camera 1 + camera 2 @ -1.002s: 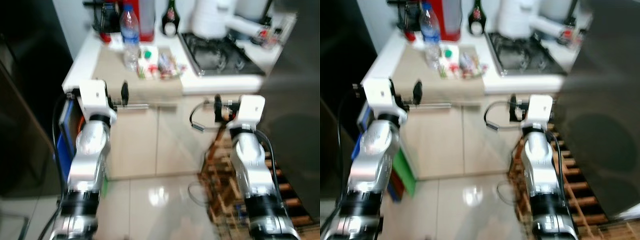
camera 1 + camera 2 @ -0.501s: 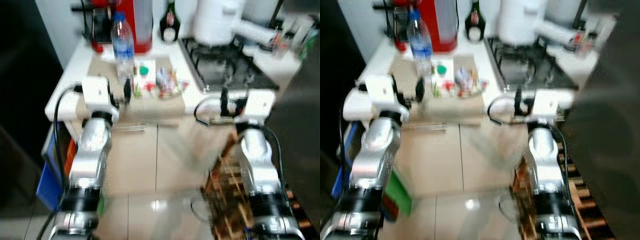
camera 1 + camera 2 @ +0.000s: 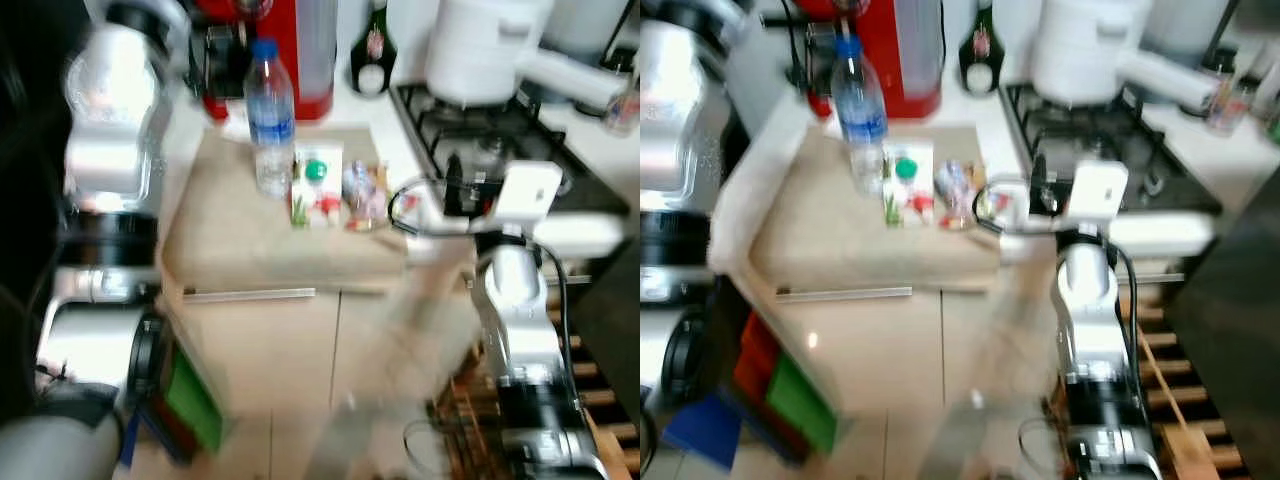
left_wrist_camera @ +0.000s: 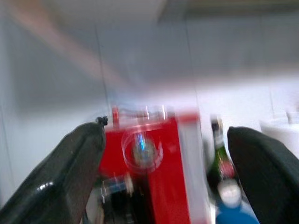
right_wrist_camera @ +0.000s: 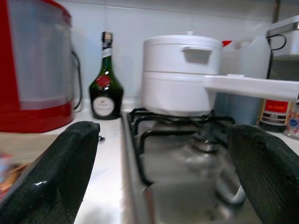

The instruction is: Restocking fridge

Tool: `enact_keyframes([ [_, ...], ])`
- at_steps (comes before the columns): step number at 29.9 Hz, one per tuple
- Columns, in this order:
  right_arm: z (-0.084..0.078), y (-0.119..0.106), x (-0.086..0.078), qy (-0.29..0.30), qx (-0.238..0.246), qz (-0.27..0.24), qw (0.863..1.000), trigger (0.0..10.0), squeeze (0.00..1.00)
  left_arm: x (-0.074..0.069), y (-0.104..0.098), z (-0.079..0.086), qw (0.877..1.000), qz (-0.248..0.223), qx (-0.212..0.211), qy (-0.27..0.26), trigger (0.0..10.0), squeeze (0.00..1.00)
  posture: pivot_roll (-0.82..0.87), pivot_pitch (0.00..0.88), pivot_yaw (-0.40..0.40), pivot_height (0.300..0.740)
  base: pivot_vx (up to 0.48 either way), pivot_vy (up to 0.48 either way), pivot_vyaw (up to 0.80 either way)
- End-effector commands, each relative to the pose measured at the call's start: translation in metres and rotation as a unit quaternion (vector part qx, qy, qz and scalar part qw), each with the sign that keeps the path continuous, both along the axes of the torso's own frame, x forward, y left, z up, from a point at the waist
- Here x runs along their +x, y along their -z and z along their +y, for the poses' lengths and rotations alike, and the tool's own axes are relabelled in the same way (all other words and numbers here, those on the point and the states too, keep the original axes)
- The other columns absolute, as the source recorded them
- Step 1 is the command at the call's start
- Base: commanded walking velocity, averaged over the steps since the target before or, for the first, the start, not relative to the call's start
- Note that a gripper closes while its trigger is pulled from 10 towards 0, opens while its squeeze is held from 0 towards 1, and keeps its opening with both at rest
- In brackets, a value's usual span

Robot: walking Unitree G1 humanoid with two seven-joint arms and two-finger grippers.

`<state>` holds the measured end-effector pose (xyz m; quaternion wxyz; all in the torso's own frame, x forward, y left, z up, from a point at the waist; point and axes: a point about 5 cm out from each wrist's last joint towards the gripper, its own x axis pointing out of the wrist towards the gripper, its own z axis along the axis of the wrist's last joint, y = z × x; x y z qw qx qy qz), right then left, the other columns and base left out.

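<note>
Standing on a beige board at the near end of the white counter: a clear plastic water bottle with blue cap and blue label, upright, just in front of a red appliance. Just beside it, on the stove side, a cluster of small packaged items, too blurred to name. Further back, a dark green glass bottle against the tiled wall, then a white saucepan on the gas hob, long handle pointing away from the red appliance. Left gripper raised high near the red appliance, fingers spread wide, nothing between them. Right gripper level with the counter edge, aimed at the hob, fingers likewise wide apart and empty. No fridge identifiable here. Likely the next thing to stock: the water bottle. Appears nearly full, so probably fairly heavy for its size; thin plastic wall, smooth, apt to dent under a hard squeeze, easily toppled by a sideways nudge. Best taken across the labelled middle of the body, fingers on opposite sides, not at the cap.
</note>
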<state>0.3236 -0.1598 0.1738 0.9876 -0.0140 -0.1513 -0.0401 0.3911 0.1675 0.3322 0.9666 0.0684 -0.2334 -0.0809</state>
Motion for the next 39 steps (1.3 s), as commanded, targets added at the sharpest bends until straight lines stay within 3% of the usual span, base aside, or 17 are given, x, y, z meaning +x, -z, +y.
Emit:
enact_keyframes([
  [1,0.006,-0.002,-0.004,-0.009,0.003,-0.002,1.0,10.0,0.0,0.01,-0.011,-0.002,0.999,0.022,-0.02,0.036,10.0,0.0,-0.05,0.0,0.048,0.74,0.0,0.0,0.0],
  [6,0.003,0.003,-0.012,0.001,0.006,0.005,1.0,10.0,0.0,0.024,-0.005,-0.015,0.993,0.082,-0.025,0.081,10.0,0.0,-0.07,0.0,0.085,0.74,0.0,0.0,0.0],
  [12,0.012,0.013,-0.028,-0.002,0.019,0.021,1.0,10.0,0.0,0.03,-0.007,-0.024,0.987,0.107,-0.045,0.113,10.0,0.0,-0.09,0.02,0.124,0.74,0.0,0.0,0.0],
  [17,0.023,0.013,-0.042,-0.04,0.009,0.021,0.999,10.0,0.0,0.032,-0.005,-0.025,0.988,0.11,-0.01,0.108,10.0,0.0,-0.14,0.046,0.152,0.74,0.0,0.0,0.0],
  [23,0.022,0.018,-0.053,-0.039,0.007,0.04,0.998,10.0,0.0,0.034,-0.001,-0.024,0.989,0.12,0.003,0.083,10.0,0.0,-0.15,0.057,0.157,0.74,0.0,0.0,0.0],
  [29,0.023,0.019,-0.055,-0.042,0.01,0.053,0.998,10.0,0.0,0.036,0.003,-0.013,0.99,0.135,-0.025,0.041,10.0,0.0,-0.16,0.063,0.153,0.74,0.0,0.0,0.0],
  [39,0.024,0.017,-0.051,-0.054,0.005,0.061,0.997,10.0,0.0,0.037,0.004,-0.008,0.983,0.147,-0.099,0.047,10.0,0.0,-0.15,0.079,0.138,0.74,0.0,0.0,0.0],
])
